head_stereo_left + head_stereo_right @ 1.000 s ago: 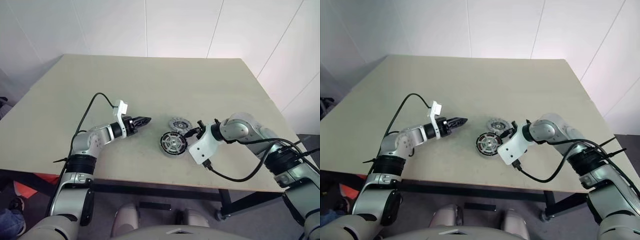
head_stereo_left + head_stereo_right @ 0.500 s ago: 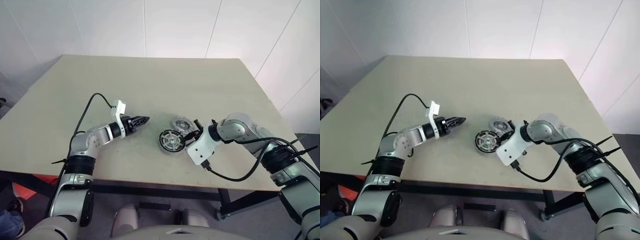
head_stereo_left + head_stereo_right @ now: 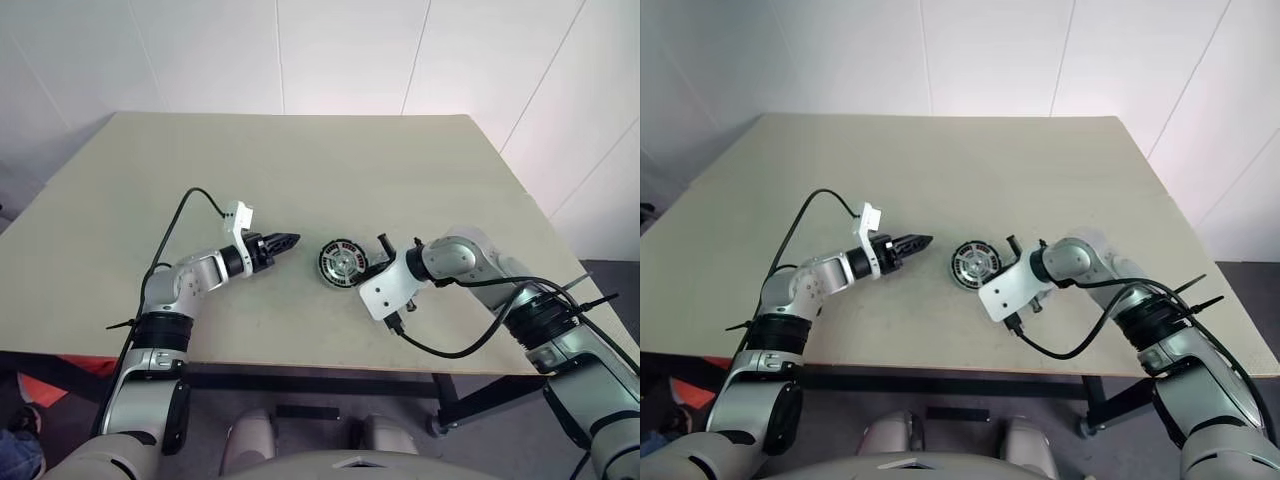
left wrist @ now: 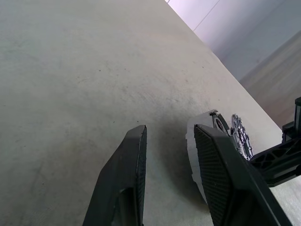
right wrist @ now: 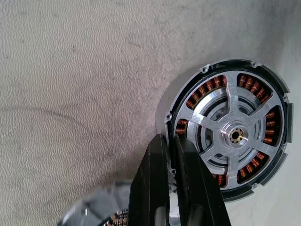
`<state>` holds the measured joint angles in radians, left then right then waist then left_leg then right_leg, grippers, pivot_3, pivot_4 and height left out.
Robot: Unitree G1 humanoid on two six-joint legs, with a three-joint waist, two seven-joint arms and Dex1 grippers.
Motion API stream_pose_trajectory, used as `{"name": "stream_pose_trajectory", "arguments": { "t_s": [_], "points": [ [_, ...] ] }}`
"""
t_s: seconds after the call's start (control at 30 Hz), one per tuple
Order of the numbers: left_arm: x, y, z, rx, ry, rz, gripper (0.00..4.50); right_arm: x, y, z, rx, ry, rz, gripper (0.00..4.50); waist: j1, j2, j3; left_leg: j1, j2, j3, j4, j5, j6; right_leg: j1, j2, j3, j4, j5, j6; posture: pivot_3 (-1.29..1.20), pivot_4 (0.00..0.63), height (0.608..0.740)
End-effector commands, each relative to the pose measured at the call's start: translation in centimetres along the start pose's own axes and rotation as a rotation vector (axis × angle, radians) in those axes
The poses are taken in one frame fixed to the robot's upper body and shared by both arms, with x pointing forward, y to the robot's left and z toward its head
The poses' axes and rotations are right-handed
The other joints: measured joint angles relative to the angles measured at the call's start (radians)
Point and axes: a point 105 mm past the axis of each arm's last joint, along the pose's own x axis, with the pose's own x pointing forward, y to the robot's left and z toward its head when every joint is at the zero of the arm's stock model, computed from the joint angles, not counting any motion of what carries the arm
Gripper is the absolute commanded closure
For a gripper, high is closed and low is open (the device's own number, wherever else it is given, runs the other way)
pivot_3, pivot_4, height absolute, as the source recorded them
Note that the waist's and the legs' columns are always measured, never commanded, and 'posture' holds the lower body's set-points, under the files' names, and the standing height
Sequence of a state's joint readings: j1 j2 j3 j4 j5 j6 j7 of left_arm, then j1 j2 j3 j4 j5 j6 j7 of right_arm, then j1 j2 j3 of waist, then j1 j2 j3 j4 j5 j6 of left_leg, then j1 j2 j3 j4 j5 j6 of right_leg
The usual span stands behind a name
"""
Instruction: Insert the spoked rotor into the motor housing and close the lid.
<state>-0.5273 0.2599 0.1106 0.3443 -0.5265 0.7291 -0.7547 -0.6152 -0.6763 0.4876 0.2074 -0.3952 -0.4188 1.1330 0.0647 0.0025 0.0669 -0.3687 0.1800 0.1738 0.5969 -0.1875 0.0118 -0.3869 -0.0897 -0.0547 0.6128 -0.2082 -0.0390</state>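
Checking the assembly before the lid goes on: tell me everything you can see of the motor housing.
The motor housing is a round metal part with a dark outer ring. Coppery windings sit in a circle inside it, beneath a silvery six-armed plate with a brass-coloured hub. It lies flat on the table, this face up and uncovered. The right gripper, shut, has its tips at the housing's rim. It pinches the rim.

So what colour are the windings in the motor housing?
Coppery orange-brown, between silver spokes, in the motor housing; clearest in the right wrist view.
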Motion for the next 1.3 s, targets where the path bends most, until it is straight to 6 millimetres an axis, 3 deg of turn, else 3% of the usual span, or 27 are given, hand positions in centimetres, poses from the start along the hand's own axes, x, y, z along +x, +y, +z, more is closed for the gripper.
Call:
{"name": "stream_pose_trajectory", "arguments": {
  "t_s": [0.03, 0.43, 0.63, 0.83, 1.0, 1.13, 1.3],
  "points": [
    [-0.2, -0.6, 1.1, 0.034, -0.032, -0.014, 2.76, -0.5, -2.5, 1.2, -0.101, -0.015, -0.093, 4.46, 0.000, 0.000, 0.000, 0.000, 0.000, 0.000, 0.000, 0.000, 0.000, 0.000, 0.000, 0.000, 0.000, 0.000, 0.000, 0.00, 0.000, 0.740],
    [0.0, -0.4, 1.1, 0.034, -0.021, -0.012, 2.76, -1.7, -5.1, 3.6, -0.146, -0.104, -0.205, 4.46, 0.005, 0.000, 0.000, -0.009, -0.001, 0.000, 0.000, 0.000, 0.001, -0.007, 0.000, 0.000, -0.001, 0.000, 0.000, 0.00, 0.000, 0.740],
    [0.4, -0.5, 1.1, 0.036, -0.017, -0.020, 2.76, -2.0, -5.2, 3.7, -0.189, -0.085, -0.238, 2.64, 0.006, 0.000, 0.000, -0.009, 0.000, 0.000, 0.000, 0.000, 0.001, -0.008, 0.000, 0.000, 0.000, 0.000, 0.000, 0.00, 0.000, 0.740],
    [0.4, -0.5, 1.2, 0.038, -0.015, -0.025, 2.76, -2.6, -5.7, 3.7, -0.157, -0.093, -0.268, 2.64, 0.006, 0.000, 0.000, -0.009, -0.001, 0.000, 0.000, 0.000, 0.001, -0.007, 0.000, 0.000, 0.000, 0.000, -0.001, 0.00, 0.000, 0.740],
    [-0.8, -0.1, 1.4, 0.066, -0.010, -0.010, 2.76, -3.9, -7.0, 3.2, 0.036, -0.109, -0.358, 2.64, 0.006, 0.000, 0.000, -0.009, -0.001, 0.000, 0.000, 0.000, 0.001, -0.007, 0.000, 0.000, 0.000, 0.000, -0.001, 0.00, 0.000, 0.740],
    [-2.3, 0.4, 2.4, 0.091, -0.025, 0.018, 2.76, -5.2, -7.9, 2.8, 0.307, -0.169, -0.467, 2.64, 0.006, 0.000, 0.000, -0.009, 0.000, 0.000, 0.000, 0.000, 0.001, -0.007, 0.000, 0.000, 0.000, 0.000, -0.001, 0.00, 0.000, 0.740],
    [-4.1, 0.8, 3.0, 0.109, -0.029, 0.058, 2.76, -7.1, -6.7, 2.8, 0.830, -0.326, -0.522, 2.64, 0.008, 0.000, 0.000, -0.009, 0.000, 0.000, 0.000, 0.000, 0.000, -0.007, 0.000, 0.000, 0.000, 0.000, -0.001, 0.00, 0.000, 0.740]
  ]
}}
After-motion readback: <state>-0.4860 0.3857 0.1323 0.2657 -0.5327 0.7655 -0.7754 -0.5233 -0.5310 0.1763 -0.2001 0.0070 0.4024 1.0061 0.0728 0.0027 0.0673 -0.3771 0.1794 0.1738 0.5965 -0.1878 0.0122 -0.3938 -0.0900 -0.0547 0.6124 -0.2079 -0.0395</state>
